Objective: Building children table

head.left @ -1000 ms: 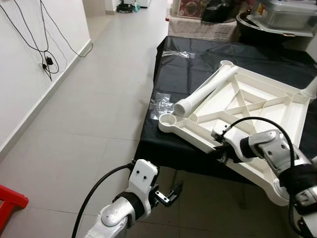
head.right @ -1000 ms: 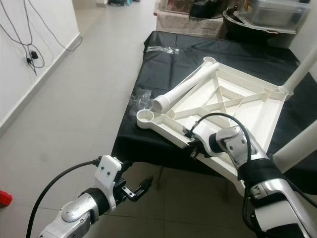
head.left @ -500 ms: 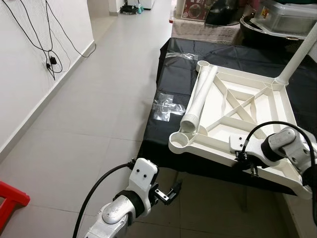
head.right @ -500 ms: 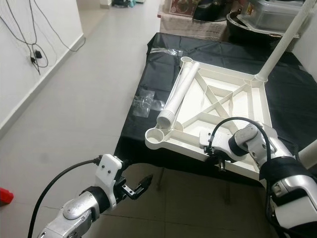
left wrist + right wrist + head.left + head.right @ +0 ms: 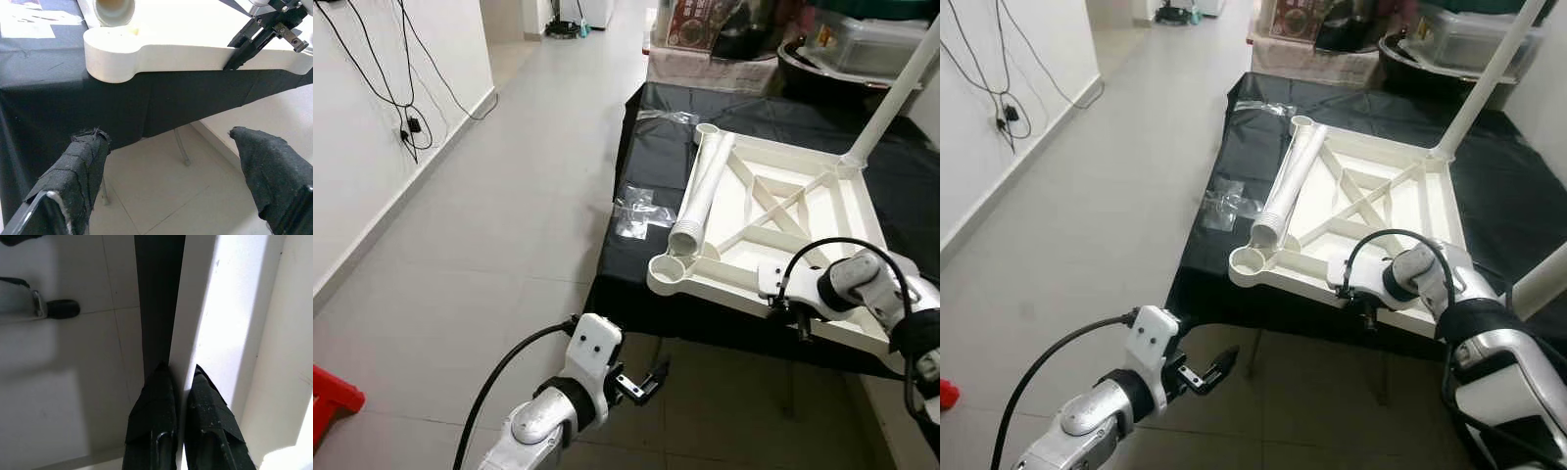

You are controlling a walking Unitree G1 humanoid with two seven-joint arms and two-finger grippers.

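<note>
The white tabletop [image 5: 783, 215] lies upside down on a table covered with a black cloth [image 5: 651, 147], its ribbed underside facing up and its near edge overhanging the cloth's front edge. One loose white leg [image 5: 702, 186] lies along the left side of the underside, its ribbed end just beside the near-left corner socket [image 5: 668, 268]. Another leg [image 5: 891, 88] stands upright in the far-right corner socket.

The right gripper [image 5: 1367, 311] is clenched on the near rim of the tabletop; the right wrist view shows its two fingers [image 5: 151, 416] pinching the thin white edge, one on each side.

The left gripper [image 5: 646, 380] hangs over the tiled floor [image 5: 489, 225], in front of the table edge. Its fingers [image 5: 78, 171] are spread apart, holding nothing.

Strips of clear tape are stuck on the cloth left of the tabletop. Cables [image 5: 386, 78] hang on the left wall
</note>
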